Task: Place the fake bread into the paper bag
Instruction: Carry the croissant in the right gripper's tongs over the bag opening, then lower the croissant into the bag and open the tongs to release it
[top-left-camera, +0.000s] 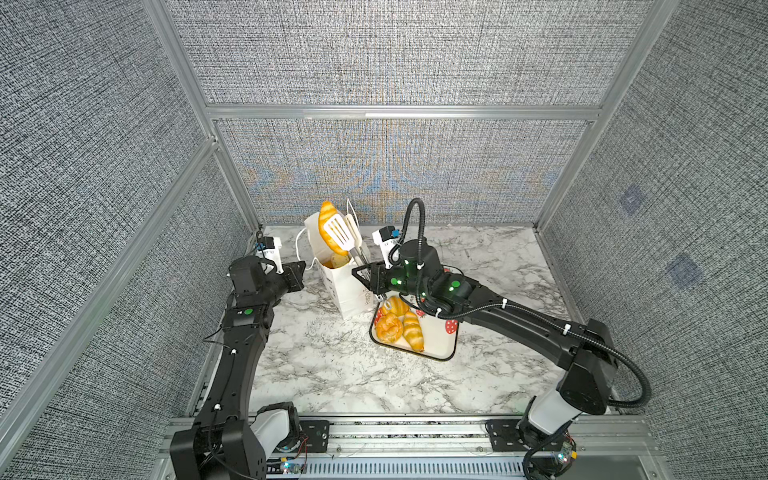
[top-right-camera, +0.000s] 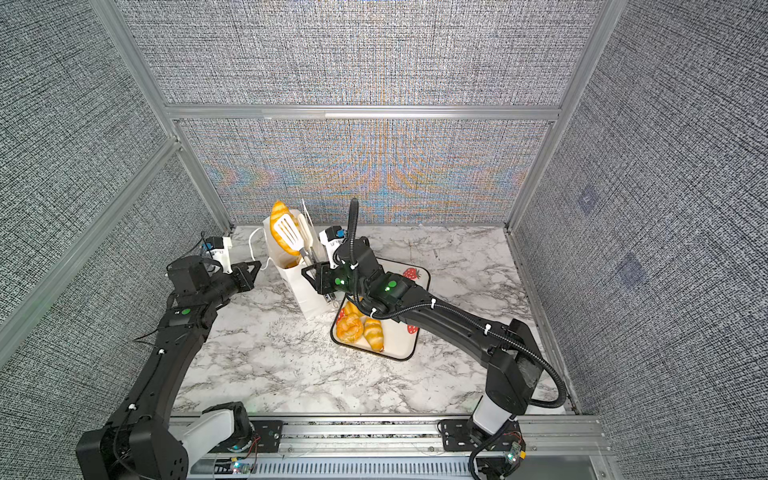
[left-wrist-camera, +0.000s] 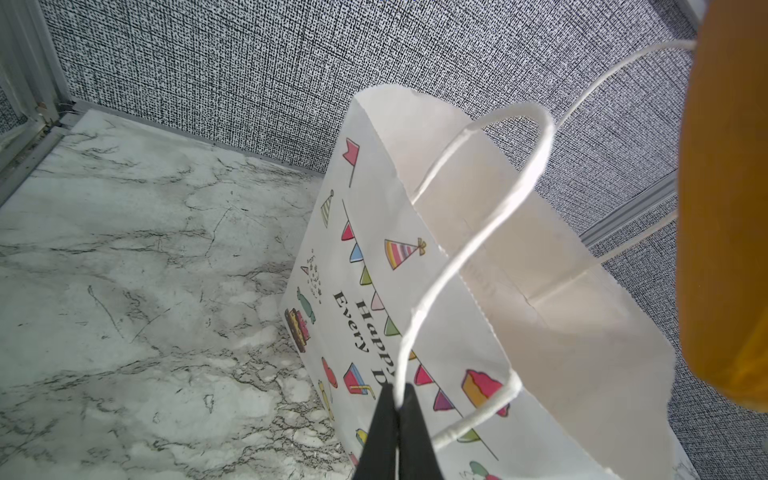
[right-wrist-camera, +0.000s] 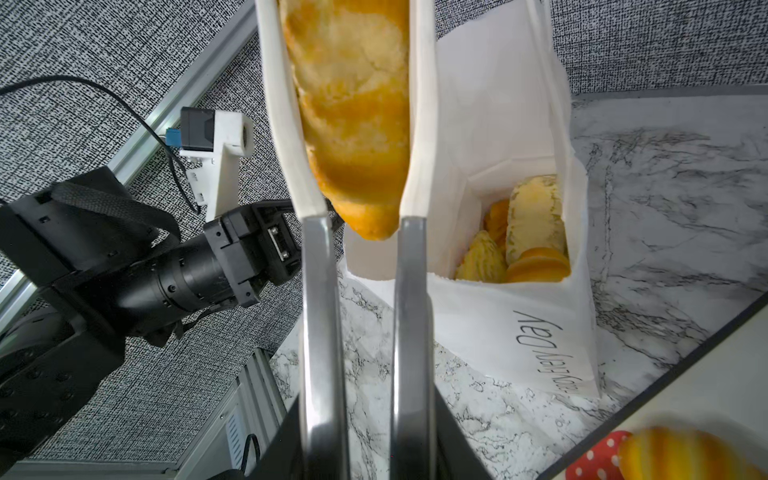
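The tall white paper bag (top-left-camera: 347, 291) (top-right-camera: 305, 291) (left-wrist-camera: 449, 353) (right-wrist-camera: 498, 332) stands upright at the back of the table. My left gripper (top-left-camera: 301, 270) (top-right-camera: 255, 268) (left-wrist-camera: 399, 399) is shut on its white cord handle (left-wrist-camera: 478, 249) from the left. My right gripper (top-left-camera: 365, 277) (top-right-camera: 316, 277) (right-wrist-camera: 368, 440) is shut on metal tongs (top-left-camera: 341, 232) (top-right-camera: 289, 231) (right-wrist-camera: 324, 332) with white slotted tips. The tongs clamp a long golden piece of fake bread (top-left-camera: 327, 222) (top-right-camera: 278, 222) (right-wrist-camera: 357, 104) above the bag's open mouth. Several pieces of bread (right-wrist-camera: 532, 224) lie inside the bag.
A white strawberry-printed tray (top-left-camera: 440, 353) (top-right-camera: 401, 353) sits right of the bag, partly under my right arm, with three pastries (top-left-camera: 399, 324) (top-right-camera: 361, 328) on it. Grey fabric walls with aluminium rails close in the marble table (top-left-camera: 332, 365) at the back and sides.
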